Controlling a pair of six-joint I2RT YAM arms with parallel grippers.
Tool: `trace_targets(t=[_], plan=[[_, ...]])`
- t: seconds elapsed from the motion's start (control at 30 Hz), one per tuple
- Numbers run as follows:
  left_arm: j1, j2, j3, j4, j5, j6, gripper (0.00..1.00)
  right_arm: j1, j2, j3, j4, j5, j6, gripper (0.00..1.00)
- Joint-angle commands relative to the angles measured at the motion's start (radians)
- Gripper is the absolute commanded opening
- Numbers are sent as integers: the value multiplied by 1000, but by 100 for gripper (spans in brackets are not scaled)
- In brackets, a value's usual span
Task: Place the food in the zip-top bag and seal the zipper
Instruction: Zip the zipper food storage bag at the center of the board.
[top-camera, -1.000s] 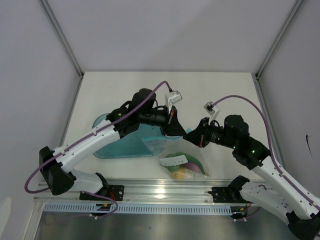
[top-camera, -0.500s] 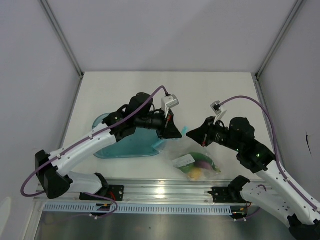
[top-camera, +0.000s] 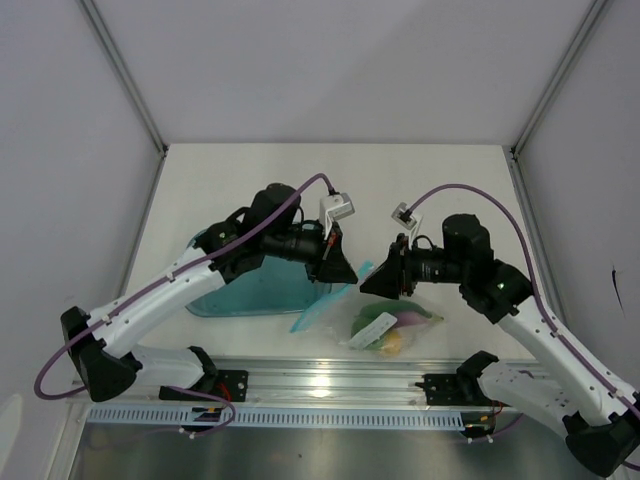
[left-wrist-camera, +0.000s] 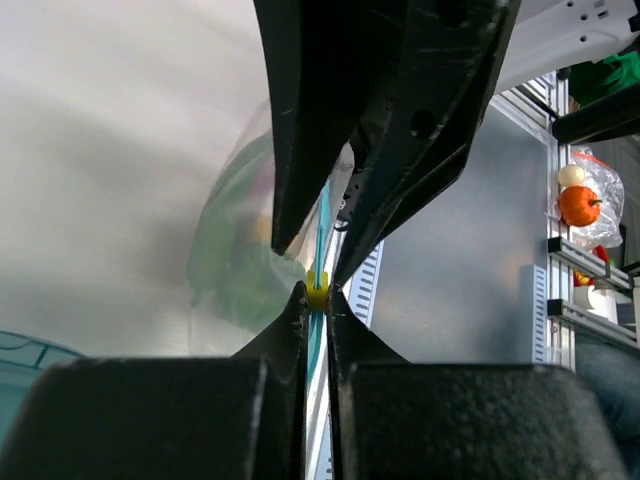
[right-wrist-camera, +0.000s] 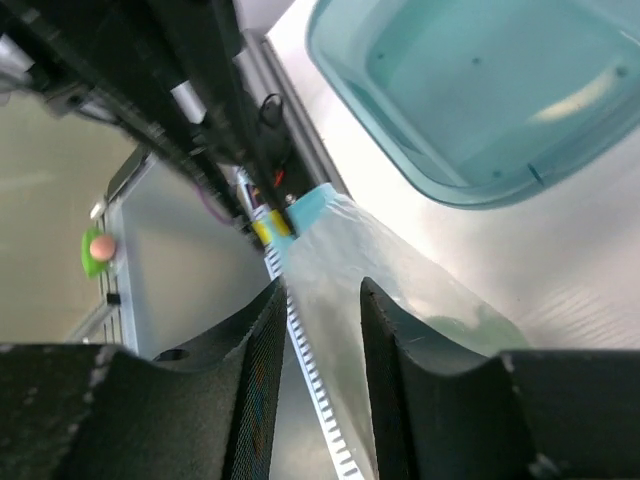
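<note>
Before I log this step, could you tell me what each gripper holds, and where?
The left gripper pinches the bag at its zipper; the right gripper stands open, holding nothing.

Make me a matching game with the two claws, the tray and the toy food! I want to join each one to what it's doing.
Things:
1. left claw
2. right claw
3. teal tray
4. toy food

States:
A. inside the zip-top bag
B. fingers apart
C. shut on the zipper
D. lying beneath the left arm

Pairs: 1-C, 2-B, 3-D, 4-A.
</note>
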Motion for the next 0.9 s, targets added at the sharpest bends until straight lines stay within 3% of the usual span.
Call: trace_targets(t=[0.0,0.23,0.37,0.53,0.7,0.8,0.87], plan=[[-2,14,101,-43,32,51,1,-5,-5,114,-79,-107,-124,39],[0,52,186,-131,68,103,1,-7,59,203,-157,-251,-219,35],[0,65,195,-166,99,120,1,-13,130,273,-224,-305,-296,26],[0,68,195,-201,105,134,1,-11,217,329,-287,-349,-345,22],[0,66,186,-201,105,134,1,-8,253,375,-324,-354,-380,0],[0,71,184,-195,114,131,1,4,259,385,-332,-334,-383,0],[0,75,183,-200,115,128,1,18,244,385,-297,-183,-354,0]])
